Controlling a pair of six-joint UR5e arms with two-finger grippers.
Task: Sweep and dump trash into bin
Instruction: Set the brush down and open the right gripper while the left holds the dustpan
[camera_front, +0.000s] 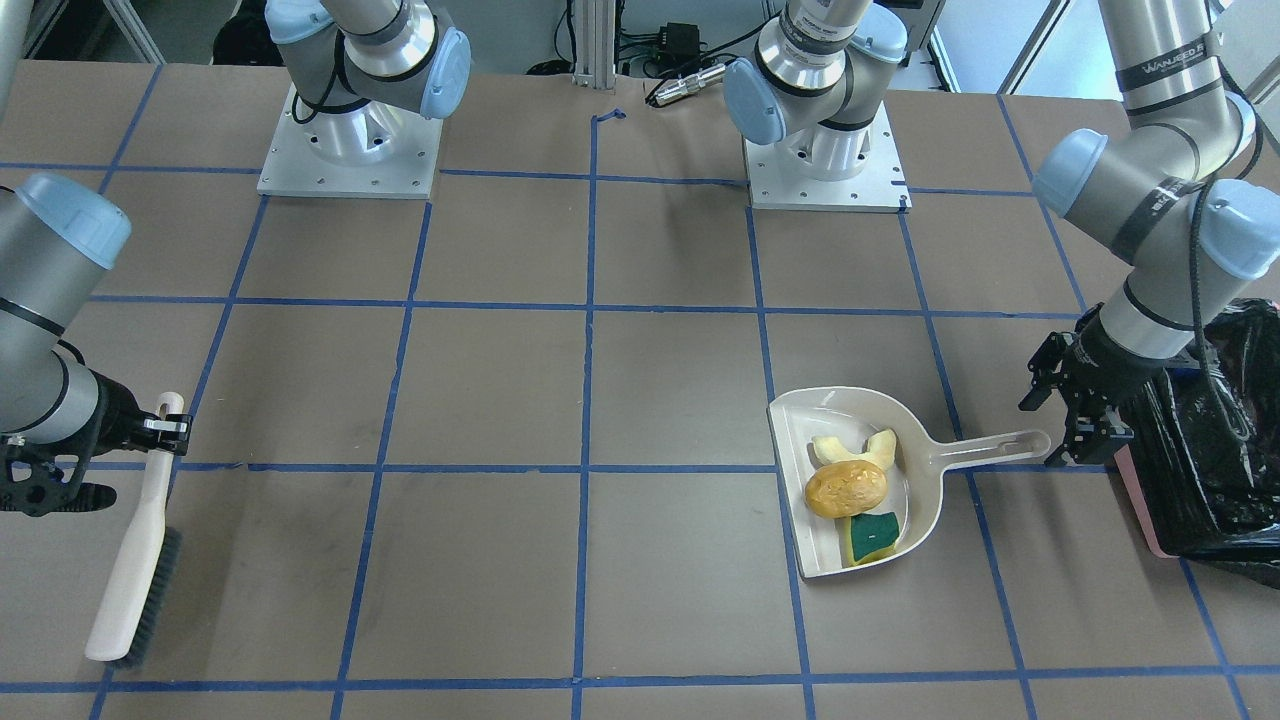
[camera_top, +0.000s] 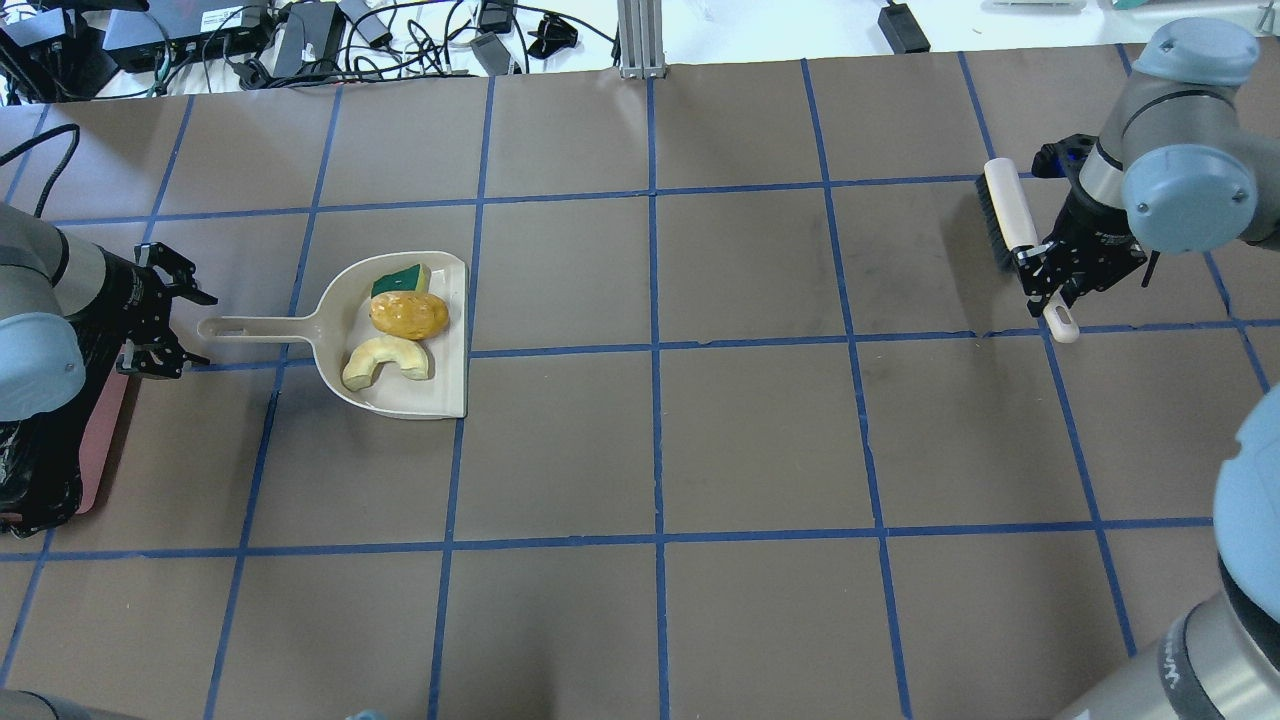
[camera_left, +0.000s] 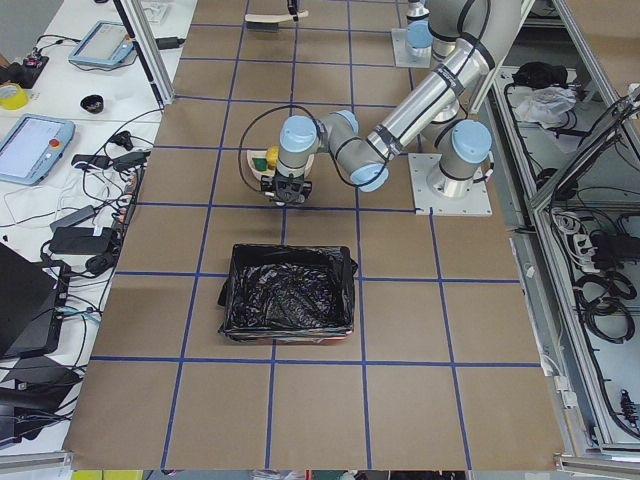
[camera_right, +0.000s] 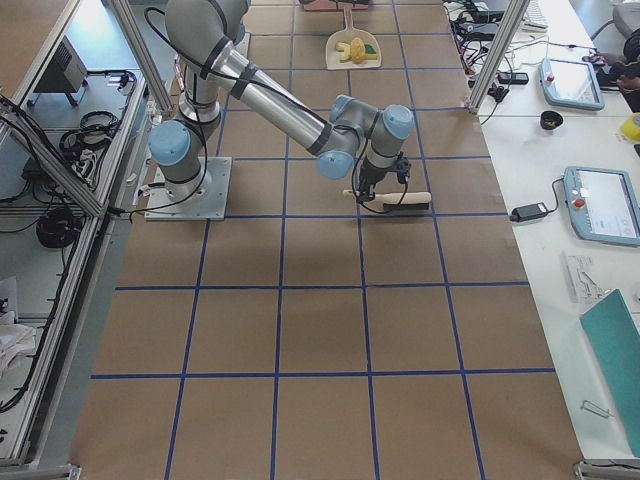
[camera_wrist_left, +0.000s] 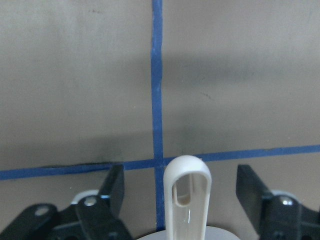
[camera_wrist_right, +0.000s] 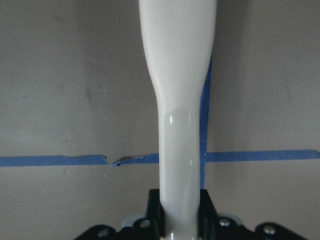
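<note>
While the left gripper (camera_top: 193, 328) stands spread, the dustpan handle (camera_wrist_left: 187, 162) lies untouched between its jaws, trash (camera_top: 408, 315) in the pan (camera_top: 440, 400) beyond; the right gripper (camera_top: 1045, 282) clenches the brush (camera_top: 1003, 212).

Smooth, glossy beige plastic dustpan (camera_front: 985, 451); glossy cream plastic hand brush (camera_front: 135, 545) with dark bristles; crinkly, shiny black plastic bag (camera_left: 290, 295) lining a pink rectangular bin (camera_top: 105, 440); matt brown paper-like tabletop (camera_top: 760, 430) crossed by blue tape (camera_top: 650, 300).
</note>
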